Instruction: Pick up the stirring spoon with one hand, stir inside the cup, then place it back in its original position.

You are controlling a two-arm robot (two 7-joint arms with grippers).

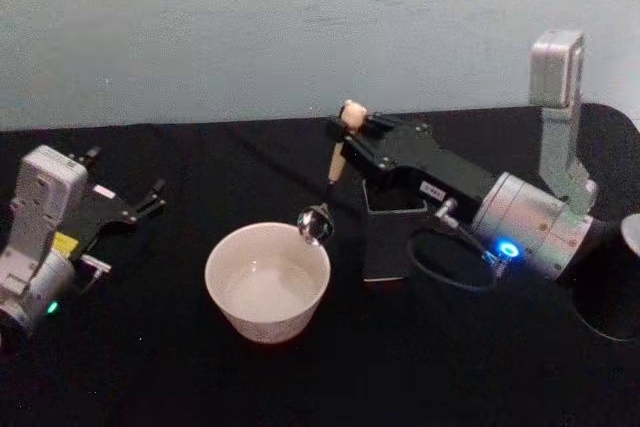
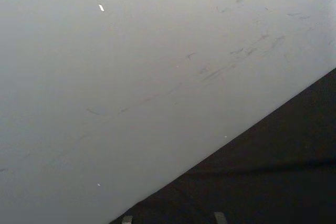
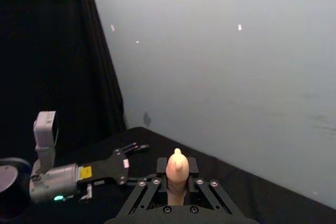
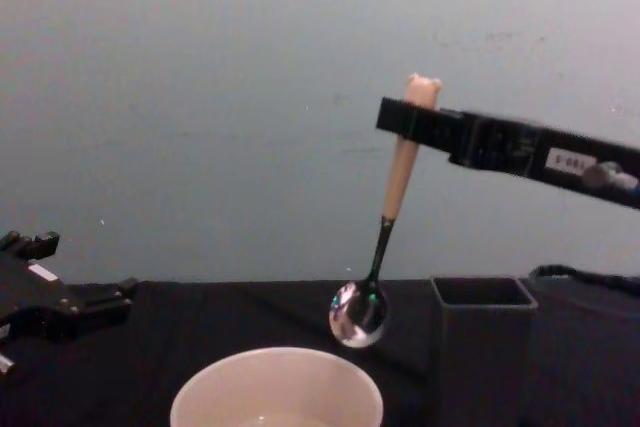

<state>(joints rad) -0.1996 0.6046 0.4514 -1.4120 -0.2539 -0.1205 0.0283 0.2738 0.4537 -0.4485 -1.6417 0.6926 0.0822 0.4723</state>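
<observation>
— Two grippers; which one has the job?

— The right one. In the head view my right gripper (image 1: 347, 127) is pinched on the stirring spoon (image 1: 335, 165) just under its bear head; the spoon hangs tilted, its metal bowl over the right side of the rim of the cup (image 1: 215, 269). My left gripper (image 1: 150, 197) is parked above the tabletop (image 1: 180, 377), well left of the cup, its fingers spread.

— And the containers?

— The cup is pale inside with a faint sheen low down; it may be a little water, but I cannot tell. The dark holder (image 1: 392, 237) stands just right of the cup, partly under my arm.

— The wrist views?

— The left wrist view looks at the pale wall (image 2: 131, 77) and a corner of tabletop. In the right wrist view the bear head stands between my fingers (image 3: 192, 169), which are pressed onto the handle.

— The chest view?

— There the metal bowl hangs above the rim and clear of it, between cup and holder; nothing sticks out of the holder's open top.

— So how do you stir well?

— I judge I must shift left until the bowl is over the cup's middle, then lower it straight; I hold the spoon high, so the bowl may swing. Small, slow circles, away from wall and floor, should avoid pushing the cup.
</observation>
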